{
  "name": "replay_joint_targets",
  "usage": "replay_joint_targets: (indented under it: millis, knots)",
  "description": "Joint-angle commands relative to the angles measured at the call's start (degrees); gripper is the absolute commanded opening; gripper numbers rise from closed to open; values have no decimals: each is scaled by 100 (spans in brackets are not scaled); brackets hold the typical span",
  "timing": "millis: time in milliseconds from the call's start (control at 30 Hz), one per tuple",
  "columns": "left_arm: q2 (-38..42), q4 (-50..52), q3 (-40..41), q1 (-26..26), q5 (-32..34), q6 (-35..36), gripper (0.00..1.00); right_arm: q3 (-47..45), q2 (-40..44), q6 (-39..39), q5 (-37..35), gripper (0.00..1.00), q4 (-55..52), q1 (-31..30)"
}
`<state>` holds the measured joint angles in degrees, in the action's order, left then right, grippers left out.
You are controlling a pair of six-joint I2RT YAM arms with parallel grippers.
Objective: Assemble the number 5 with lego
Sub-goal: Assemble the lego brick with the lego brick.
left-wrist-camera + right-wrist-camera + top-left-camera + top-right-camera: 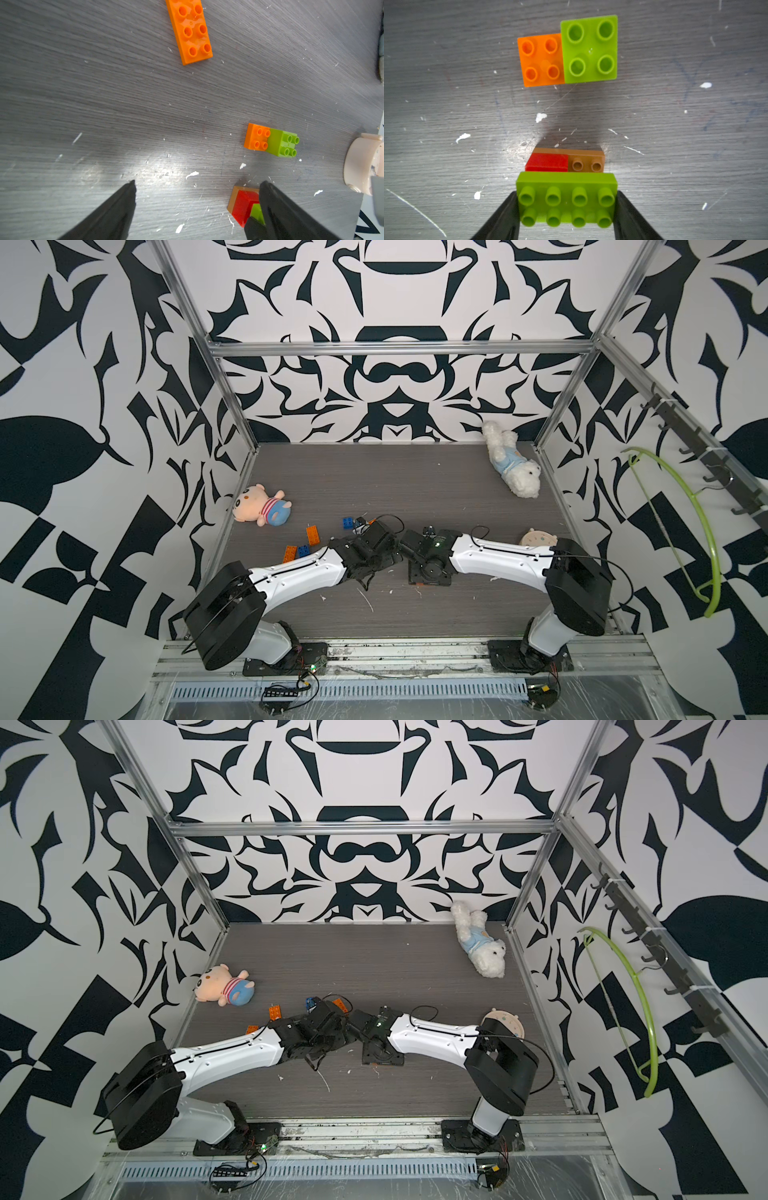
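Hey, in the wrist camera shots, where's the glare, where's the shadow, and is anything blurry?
Left wrist view: bright glare on the table ahead of the open left hand, whose fingers look soft. Right wrist view: the oblong green brick gripped by the right hand casts a shadow beyond it.
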<state>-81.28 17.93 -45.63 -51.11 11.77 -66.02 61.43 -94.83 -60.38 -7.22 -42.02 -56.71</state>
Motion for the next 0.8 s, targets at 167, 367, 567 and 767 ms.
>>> replay_joint_targets:
  millis: [167, 367, 567, 767]
  knots:
    - [-101, 176, -52, 29, 11, 54, 99, 96, 14, -193, -43, 60, -114, -38]
    - [-125, 205, -72, 31, 20, 75, 99, 106, -100, -266, -139, 60, -300, -90]
    - [-167, 256, -115, 41, 16, 105, 99, 102, -195, -210, -124, 59, -235, -91]
    - [-183, 272, -130, 40, 19, 102, 99, 33, -367, -164, -43, 58, -192, -88]
